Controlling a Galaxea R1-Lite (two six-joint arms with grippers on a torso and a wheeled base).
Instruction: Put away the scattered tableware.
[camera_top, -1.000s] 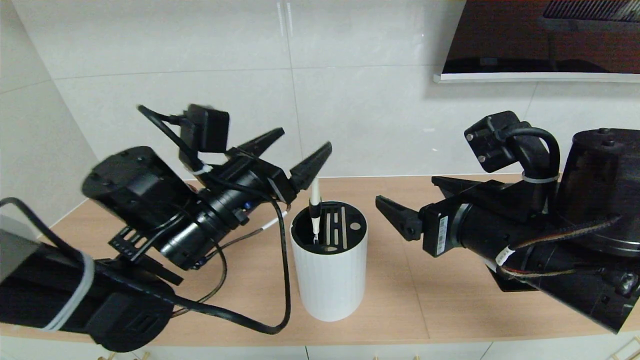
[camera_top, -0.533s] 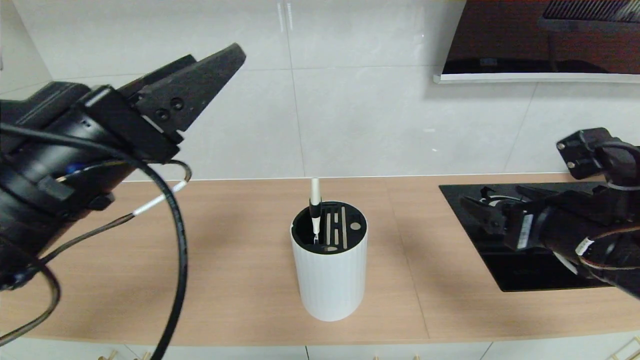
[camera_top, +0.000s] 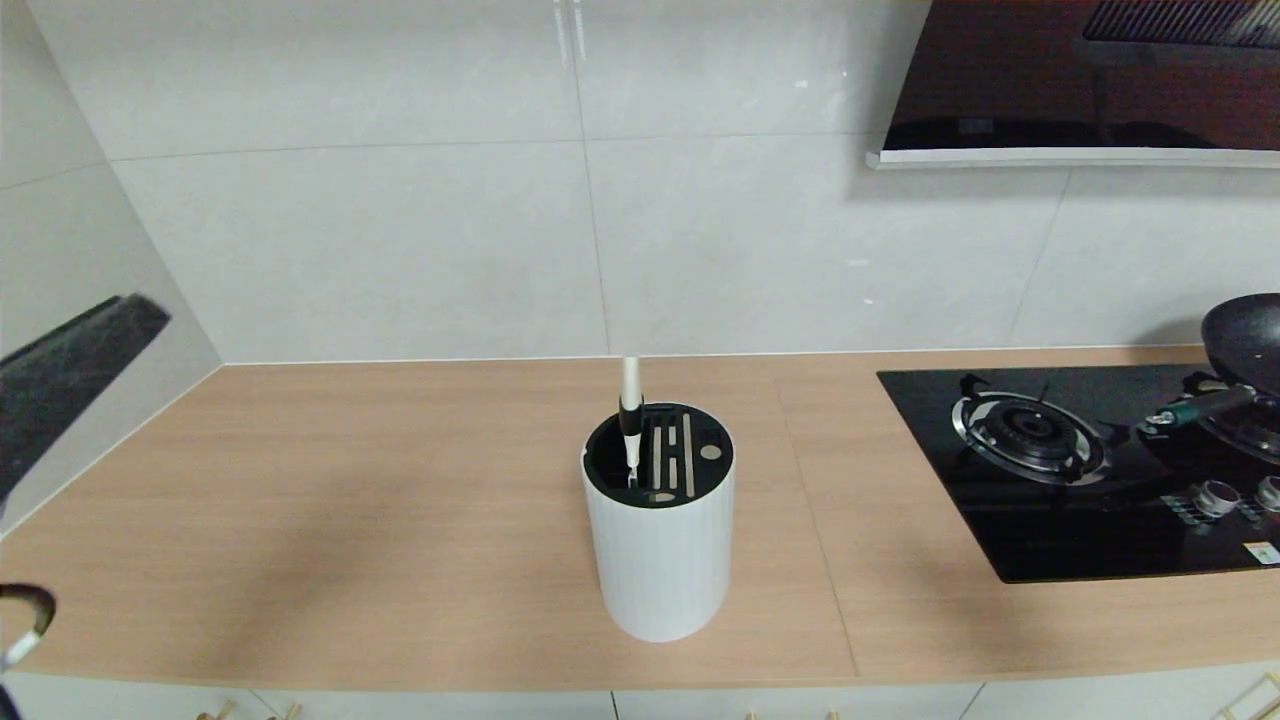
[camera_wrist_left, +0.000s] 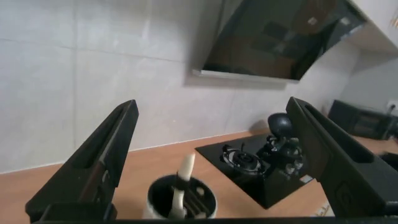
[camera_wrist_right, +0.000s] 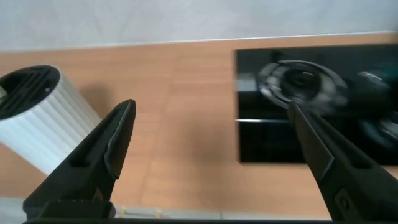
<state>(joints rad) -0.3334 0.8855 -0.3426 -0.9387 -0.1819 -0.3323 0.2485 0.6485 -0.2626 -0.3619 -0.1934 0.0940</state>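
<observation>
A white ribbed utensil holder (camera_top: 658, 545) with a black slotted top stands mid-counter. One white-handled utensil (camera_top: 630, 385) stands upright in a slot at its left side. A dark finger (camera_top: 70, 375) of my left gripper shows at the far left edge, well away from the holder. In the left wrist view my left gripper (camera_wrist_left: 211, 104) is open and empty, high above the holder (camera_wrist_left: 183, 198) and the utensil (camera_wrist_left: 185, 169). My right gripper (camera_wrist_right: 210, 106) is open and empty too, facing the counter between the holder (camera_wrist_right: 37, 115) and the stove.
The wooden counter (camera_top: 400, 500) runs from the tiled left wall to a black gas stove (camera_top: 1060, 500) on the right. A dark pan (camera_top: 1245, 340) sits on the far burner. A range hood (camera_top: 1080, 80) hangs above the stove.
Both arms have pulled back from the holder, the left up and out to the left, the right out to the right. The utensil still stands in the holder.
</observation>
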